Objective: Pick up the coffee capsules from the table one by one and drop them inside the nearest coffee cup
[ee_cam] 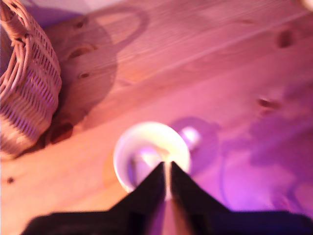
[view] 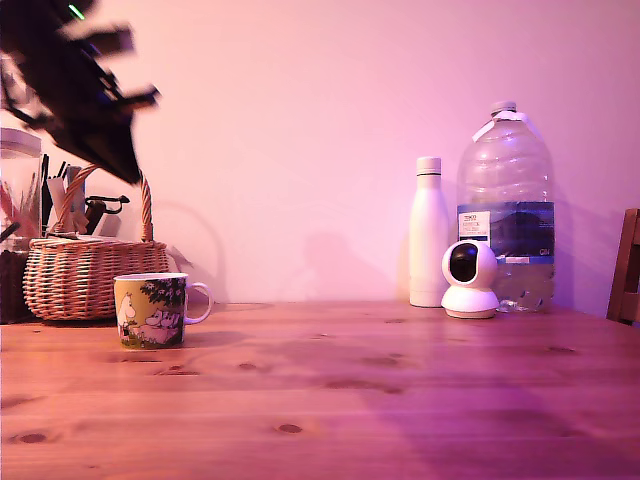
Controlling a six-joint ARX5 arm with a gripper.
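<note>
The coffee cup (view: 152,310), printed with yellow-green cartoon figures and fitted with a white handle, stands on the wooden table (view: 350,400) at the exterior view's left. My gripper (view: 127,172) hangs blurred high above it, in front of the basket. In the wrist view the dark fingers meet over the cup's white rim (ee_cam: 122,149), and my gripper (ee_cam: 167,169) is shut to a thin slit with nothing seen in it. No coffee capsules show on the table (ee_cam: 220,73). The cup's inside is too blurred to read.
A wicker basket (view: 85,275) (ee_cam: 27,83) with utensils stands just behind the cup. A glass jar (view: 18,200) sits at the far left. At the back right are a white bottle (view: 429,235), a white camera (view: 470,280) and a large water bottle (view: 505,200). A chair edge (view: 625,265) shows at the right.
</note>
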